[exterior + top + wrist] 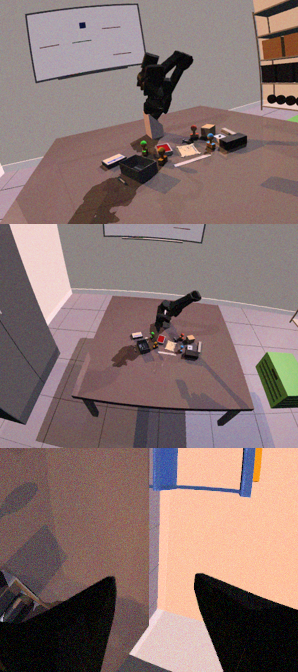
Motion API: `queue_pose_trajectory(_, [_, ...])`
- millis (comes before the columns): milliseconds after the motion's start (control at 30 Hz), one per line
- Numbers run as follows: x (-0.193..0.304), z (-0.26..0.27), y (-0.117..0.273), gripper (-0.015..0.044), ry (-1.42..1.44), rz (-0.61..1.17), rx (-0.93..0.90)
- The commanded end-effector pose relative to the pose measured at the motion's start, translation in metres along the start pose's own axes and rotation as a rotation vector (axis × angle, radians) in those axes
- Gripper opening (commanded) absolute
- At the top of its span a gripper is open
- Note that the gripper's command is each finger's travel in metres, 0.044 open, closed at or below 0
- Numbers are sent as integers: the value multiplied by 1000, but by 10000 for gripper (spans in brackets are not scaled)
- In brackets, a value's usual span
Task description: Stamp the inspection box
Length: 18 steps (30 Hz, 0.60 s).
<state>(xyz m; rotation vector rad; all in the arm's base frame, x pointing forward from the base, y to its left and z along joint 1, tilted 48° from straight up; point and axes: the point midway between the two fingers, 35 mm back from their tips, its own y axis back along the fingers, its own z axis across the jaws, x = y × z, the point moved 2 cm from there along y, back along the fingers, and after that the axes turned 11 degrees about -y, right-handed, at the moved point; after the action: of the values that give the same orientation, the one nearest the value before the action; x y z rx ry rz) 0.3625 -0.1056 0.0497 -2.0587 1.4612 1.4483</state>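
Observation:
My gripper (154, 583) is part-way open, with nothing between its fingertips; it is raised above the bench, away from the stamps. Four stamps stand upright: one with a green knob (152, 333) (143, 143), one orange (155, 344) (161, 150), one red (182, 335) (193, 128) and one blue (181, 347) (210, 136). Which one reads PASS cannot be told. The red ink pad (161, 339) (164, 147) lies between the green stamp and the card (170, 345) (184, 152). The card has faint dark marks; its inspection box is too small to make out.
A black open tray (144, 351) (131, 173) stands left of the orange stamp, near a white-topped box (137, 335) (114, 160). A white strip (167, 353) (192, 161) lies before the card. A wooden block (190, 338) and a black box (191, 354) (234, 142) stand right. A pale panel (154, 127) stands by the arm.

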Motion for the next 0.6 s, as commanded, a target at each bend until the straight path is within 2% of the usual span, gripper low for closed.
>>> queue_pose_trajectory(0, [61, 42, -8, 216, -533, 290, -204])
queue_pose_trajectory(333, [76, 120, 28, 216, -1191, 747, -539])
queue_pose_trajectory(467, [68, 140, 48, 216, -1359, 919, -696])
queue_pose_trajectory(567, [65, 143, 52, 216, -1390, 949, -728])
